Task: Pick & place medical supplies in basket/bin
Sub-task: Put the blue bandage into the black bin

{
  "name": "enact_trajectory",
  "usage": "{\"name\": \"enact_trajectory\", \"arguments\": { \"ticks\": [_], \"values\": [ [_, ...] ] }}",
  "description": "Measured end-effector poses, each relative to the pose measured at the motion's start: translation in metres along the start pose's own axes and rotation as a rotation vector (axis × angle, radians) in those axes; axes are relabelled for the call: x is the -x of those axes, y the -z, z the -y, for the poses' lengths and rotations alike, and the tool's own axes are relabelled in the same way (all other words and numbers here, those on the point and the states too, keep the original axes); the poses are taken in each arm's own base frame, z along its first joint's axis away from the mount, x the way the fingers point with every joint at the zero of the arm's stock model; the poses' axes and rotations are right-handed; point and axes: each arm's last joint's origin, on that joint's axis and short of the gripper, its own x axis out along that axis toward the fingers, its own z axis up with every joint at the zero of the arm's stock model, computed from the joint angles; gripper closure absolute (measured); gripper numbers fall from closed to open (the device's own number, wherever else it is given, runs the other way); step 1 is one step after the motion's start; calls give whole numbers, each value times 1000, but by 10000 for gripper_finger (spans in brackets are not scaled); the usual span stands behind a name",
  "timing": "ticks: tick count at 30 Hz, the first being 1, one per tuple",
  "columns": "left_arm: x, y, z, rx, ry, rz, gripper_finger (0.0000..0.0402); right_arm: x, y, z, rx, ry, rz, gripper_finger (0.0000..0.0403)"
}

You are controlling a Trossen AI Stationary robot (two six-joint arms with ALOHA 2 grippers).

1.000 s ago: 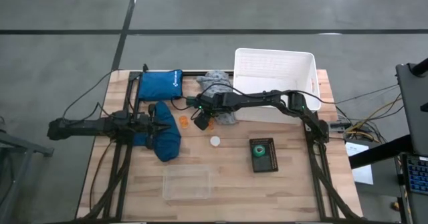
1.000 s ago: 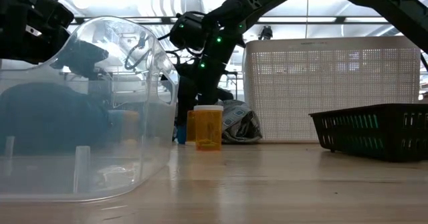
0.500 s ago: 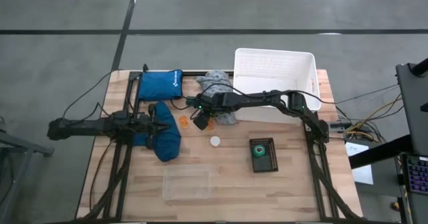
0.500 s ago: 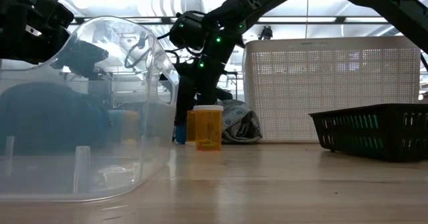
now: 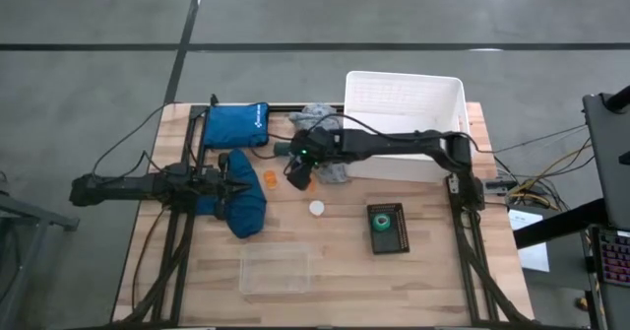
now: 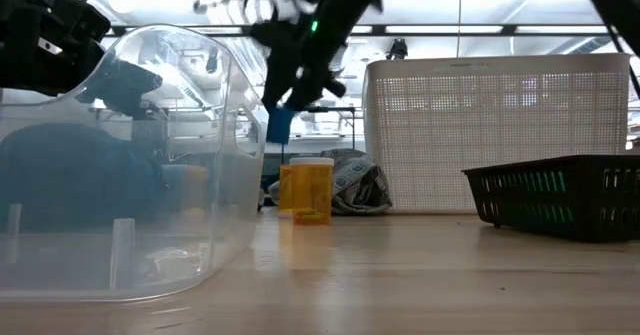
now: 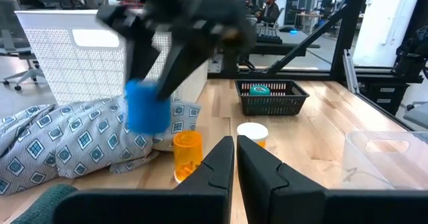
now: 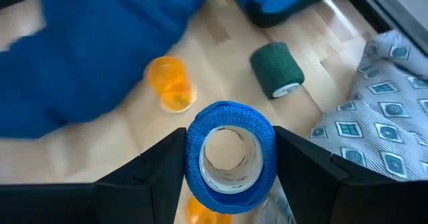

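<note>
My right gripper (image 8: 231, 158) is shut on a blue tape roll (image 8: 231, 127) and hangs above the table's middle, near an orange vial (image 6: 311, 189); the roll (image 6: 280, 125) floats over that vial. A second orange vial (image 8: 168, 82) and a dark green roll (image 8: 276, 70) lie on the wood below. The pale grey patterned cloth (image 5: 320, 123) rests against the white tub (image 5: 404, 103). My left gripper (image 7: 235, 162) is shut and sits level by the dark blue cloth (image 5: 242, 210). A white-capped orange vial stands on the table. My right gripper pinches the blue tape roll by its outer wall (image 8: 195, 158), one finger (image 8: 157, 174) on each side, the roll's hole facing the wrist camera. The fingers come from above, pointing down. The roll is at the fingers' free ends, lifted clear of the table.
A bright blue zip pouch (image 5: 236, 125) lies at the far left. A small black basket (image 5: 387, 229) holds a green roll. A clear plastic container (image 5: 276, 269) stands near the table's front edge. Bare wood lies between the white-capped vial and that container.
My right gripper has risen from table height, carrying the blue tape roll up with it; the roll stood beside the orange vial on the table and now hangs clear above it. The gripper also drew slightly toward the far edge.
</note>
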Motion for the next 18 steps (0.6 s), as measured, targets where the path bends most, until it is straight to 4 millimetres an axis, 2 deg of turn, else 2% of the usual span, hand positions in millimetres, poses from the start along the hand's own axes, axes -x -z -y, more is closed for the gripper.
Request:
{"name": "enact_trajectory", "arguments": {
  "ticks": [7, 18],
  "values": [
    [0, 0, 0, 0, 0, -1, 376, 61, 11, -27, 108, -43, -52, 196],
    [0, 0, 0, 0, 0, -1, 376, 154, 55, -53, 125, -72, -208, 196]
  ]
}}
